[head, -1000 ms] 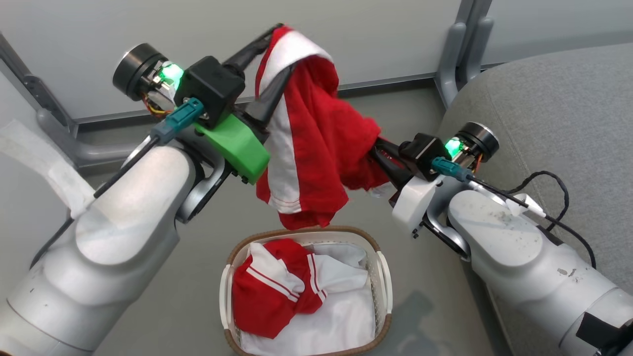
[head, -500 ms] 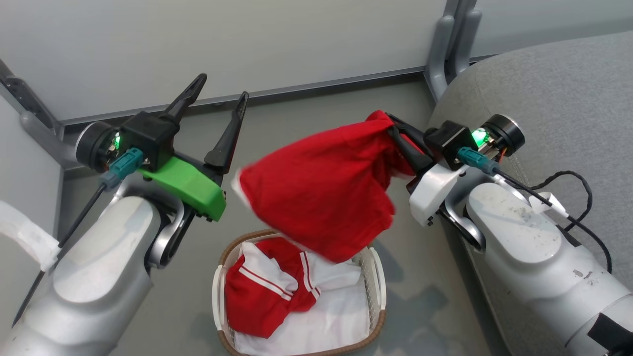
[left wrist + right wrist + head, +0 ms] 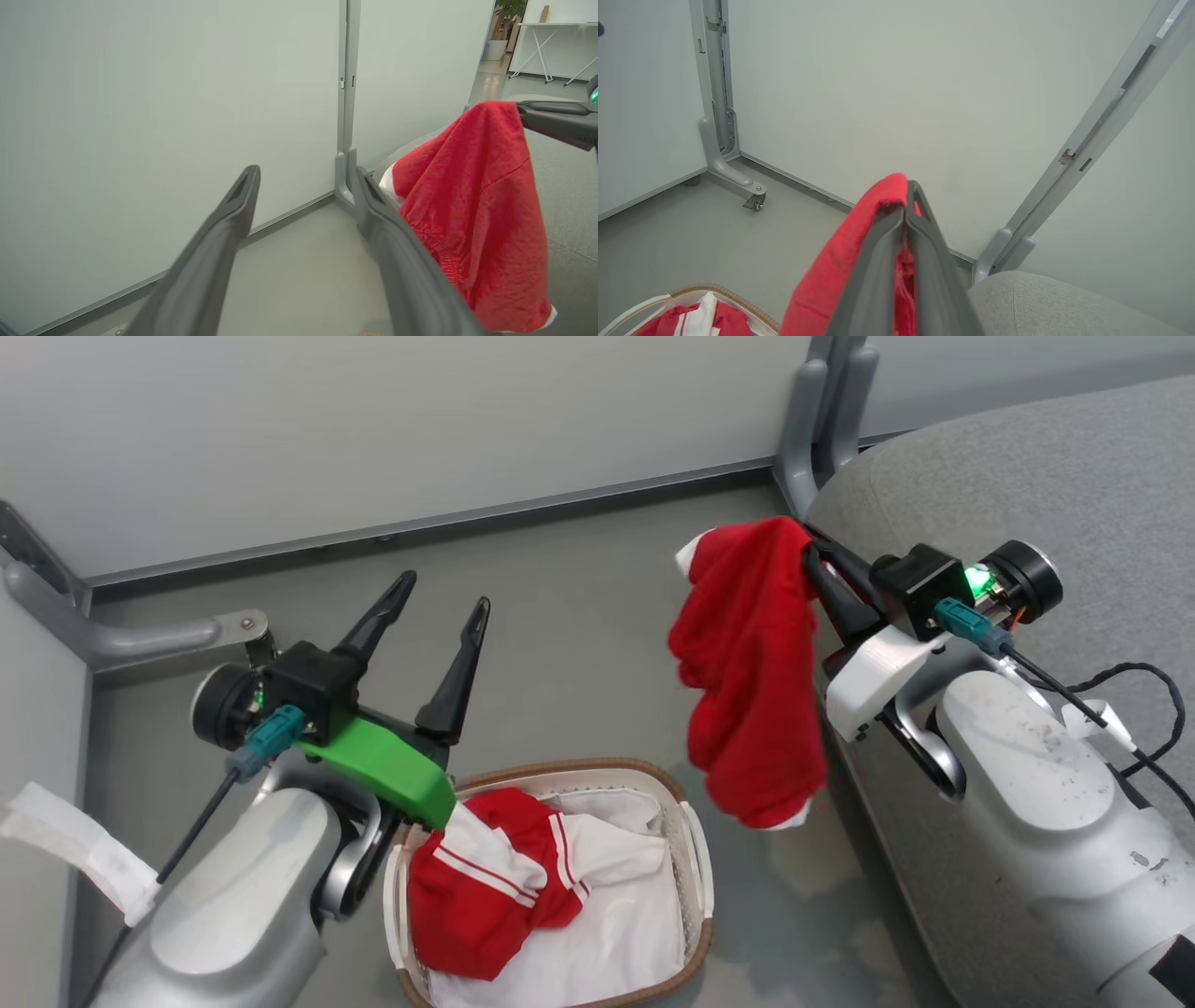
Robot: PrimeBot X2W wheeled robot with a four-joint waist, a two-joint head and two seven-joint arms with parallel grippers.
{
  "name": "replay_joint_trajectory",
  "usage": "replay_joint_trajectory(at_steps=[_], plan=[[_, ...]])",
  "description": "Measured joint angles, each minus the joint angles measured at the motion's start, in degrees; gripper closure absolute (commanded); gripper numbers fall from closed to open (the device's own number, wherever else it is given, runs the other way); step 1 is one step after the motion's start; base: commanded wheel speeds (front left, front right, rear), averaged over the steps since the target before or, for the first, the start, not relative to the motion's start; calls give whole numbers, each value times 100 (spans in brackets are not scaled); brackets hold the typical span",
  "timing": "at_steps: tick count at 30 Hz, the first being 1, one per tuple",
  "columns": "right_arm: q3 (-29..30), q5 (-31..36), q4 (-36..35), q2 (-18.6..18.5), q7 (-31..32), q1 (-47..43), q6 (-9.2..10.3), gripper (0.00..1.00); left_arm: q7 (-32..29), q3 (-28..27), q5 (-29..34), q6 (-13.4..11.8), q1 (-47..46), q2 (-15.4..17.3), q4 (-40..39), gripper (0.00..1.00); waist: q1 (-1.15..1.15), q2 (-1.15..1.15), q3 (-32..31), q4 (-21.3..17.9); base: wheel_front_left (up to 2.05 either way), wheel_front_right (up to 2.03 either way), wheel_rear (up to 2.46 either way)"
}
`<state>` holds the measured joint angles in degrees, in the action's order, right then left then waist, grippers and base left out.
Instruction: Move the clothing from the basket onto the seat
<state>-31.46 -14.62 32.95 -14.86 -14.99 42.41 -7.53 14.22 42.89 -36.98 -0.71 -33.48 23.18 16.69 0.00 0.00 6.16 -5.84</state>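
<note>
- Two long dark fingers of the right gripper (image 3: 810, 543) are pinched together on the top of one soft red garment (image 3: 747, 691), which hangs free over the grey floor (image 3: 579, 616), just off the edge of the one large grey woven-fabric seat (image 3: 1027, 457).
- One second red garment (image 3: 476, 896), with white panels and stripes, lies crumpled in the left half of the single oval white perforated basket (image 3: 560, 771), on one plain white sheet (image 3: 616, 933).
- Two fingers of the left gripper (image 3: 443, 595) are spread wide and empty, near the basket's left rim.
</note>
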Motion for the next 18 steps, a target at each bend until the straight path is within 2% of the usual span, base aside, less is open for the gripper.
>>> replay_joint_trajectory(at_steps=[9, 18], plan=[[419, 199, -376, -33, -1, -192, 0, 100, 56, 104, 163, 13, 274, -315, -4, 0, 0, 0, 34, -364, 0, 0, 0], [849, 417, -758, -75, -1, -429, 0, 100, 91, 52, 297, 48, 468, -620, -36, 0, 0, 0, 145, -970, 0, 0, 0]])
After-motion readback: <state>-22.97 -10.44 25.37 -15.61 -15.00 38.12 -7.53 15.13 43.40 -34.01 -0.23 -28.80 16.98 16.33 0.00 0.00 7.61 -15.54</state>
